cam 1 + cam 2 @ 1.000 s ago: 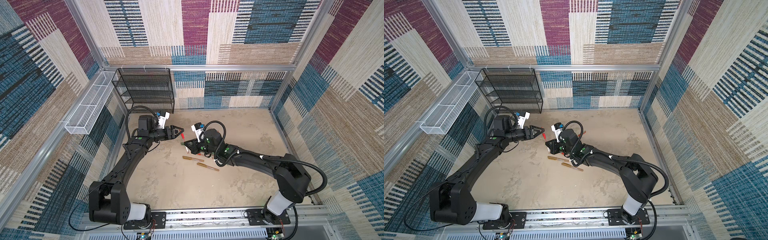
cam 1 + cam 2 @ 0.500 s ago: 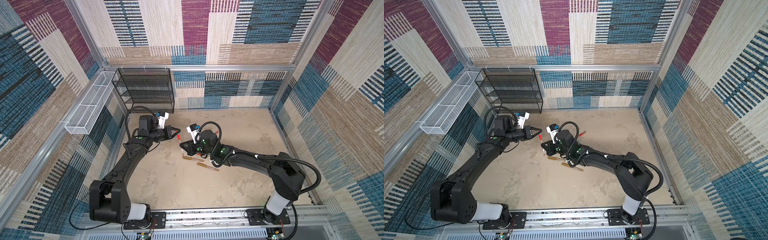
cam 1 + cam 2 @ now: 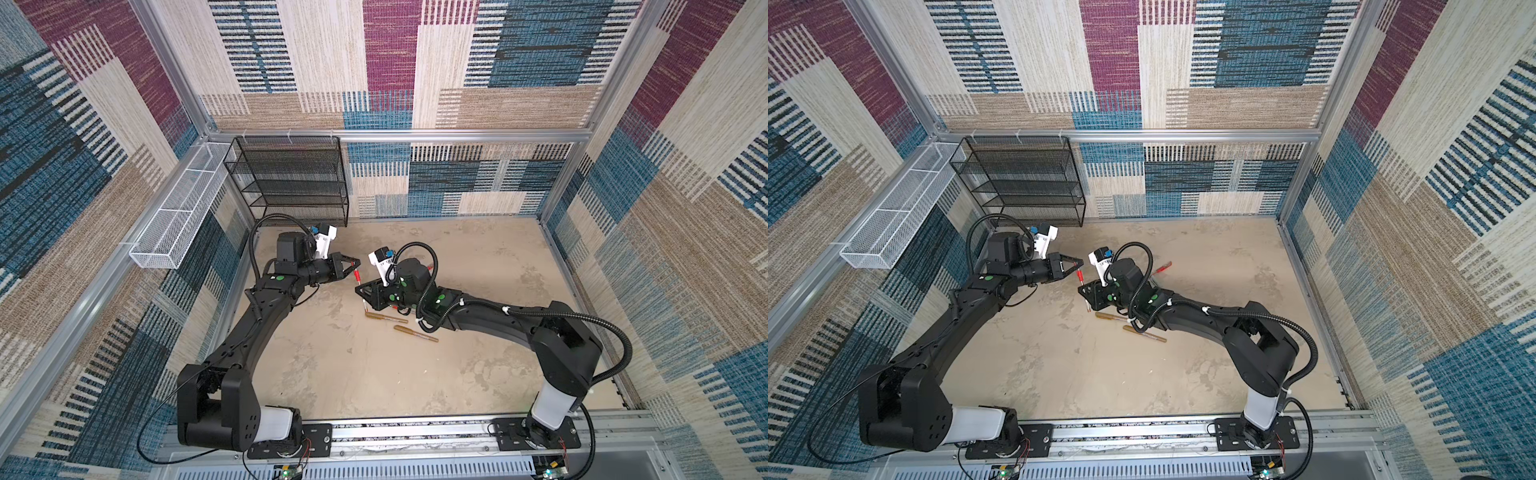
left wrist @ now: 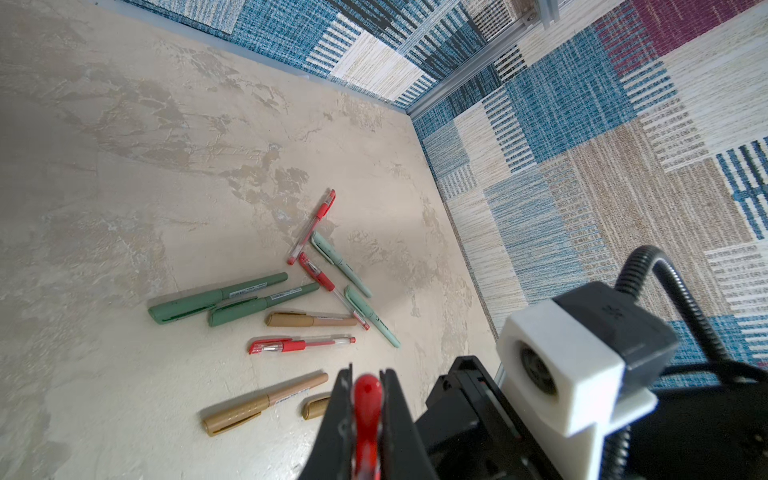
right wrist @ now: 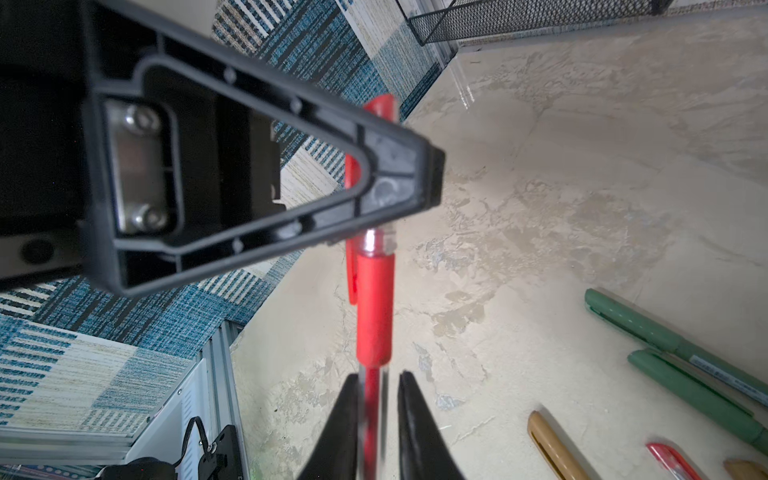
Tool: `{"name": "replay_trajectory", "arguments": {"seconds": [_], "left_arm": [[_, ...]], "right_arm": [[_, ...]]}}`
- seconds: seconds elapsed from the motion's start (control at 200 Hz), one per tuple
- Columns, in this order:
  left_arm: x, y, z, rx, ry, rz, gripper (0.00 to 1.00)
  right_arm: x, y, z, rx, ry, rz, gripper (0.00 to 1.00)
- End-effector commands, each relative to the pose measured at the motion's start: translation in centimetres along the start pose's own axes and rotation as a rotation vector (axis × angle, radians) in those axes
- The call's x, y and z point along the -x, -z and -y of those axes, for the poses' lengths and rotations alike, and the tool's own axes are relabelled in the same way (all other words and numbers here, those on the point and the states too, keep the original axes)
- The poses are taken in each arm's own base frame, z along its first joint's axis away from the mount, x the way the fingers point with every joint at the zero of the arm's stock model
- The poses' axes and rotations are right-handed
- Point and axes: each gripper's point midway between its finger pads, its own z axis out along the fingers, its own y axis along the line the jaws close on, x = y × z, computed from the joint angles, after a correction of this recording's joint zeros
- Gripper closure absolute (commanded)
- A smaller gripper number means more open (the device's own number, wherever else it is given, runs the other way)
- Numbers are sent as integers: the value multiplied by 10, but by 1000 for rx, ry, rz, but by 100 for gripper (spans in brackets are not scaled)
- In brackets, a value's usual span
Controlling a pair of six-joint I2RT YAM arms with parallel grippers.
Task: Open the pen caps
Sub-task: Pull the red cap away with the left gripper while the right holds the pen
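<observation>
The left gripper [image 4: 366, 388] is clamping shut on the cap [image 5: 380, 110] while the right gripper [image 5: 378, 390] is pinching the same pen [image 5: 374, 307] by its barrel. Together they are holding it mid-air, likely so that opposing pulls can separate them. Other pens [image 4: 216, 297] are lying on the table [image 4: 124, 166].

A black wire-mesh shelf rack [image 3: 291, 178] stands at the far left of the mottled beige tabletop [image 3: 374, 374]; a long white mesh basket [image 3: 178, 220] hangs on the left wall.
</observation>
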Motion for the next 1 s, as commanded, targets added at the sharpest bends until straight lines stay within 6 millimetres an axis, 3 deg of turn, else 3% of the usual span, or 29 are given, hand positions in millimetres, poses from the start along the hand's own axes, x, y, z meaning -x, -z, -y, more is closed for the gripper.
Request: {"name": "replay_trajectory", "arguments": {"seconds": [0.0,0.11,0.26,0.466,0.831,0.997], "left_arm": [[3,4,3,-3,-28,8,100],[10,9,5,3,-33,24,100],[31,25,-4,64,-19,78,100],[56,47,-18,141,0,148,100],[62,55,-34,242,-40,152,100],[59,55,-68,394,-83,122,100]], "right_arm": [[2,-3,0,-8,17,-4,98],[-4,1,1,-4,20,-11,100],[-37,4,15,-23,-9,-63,100],[-73,9,19,-27,-15,-111,100],[-62,19,17,-55,21,-92,100],[-56,31,34,-134,15,-74,100]]}}
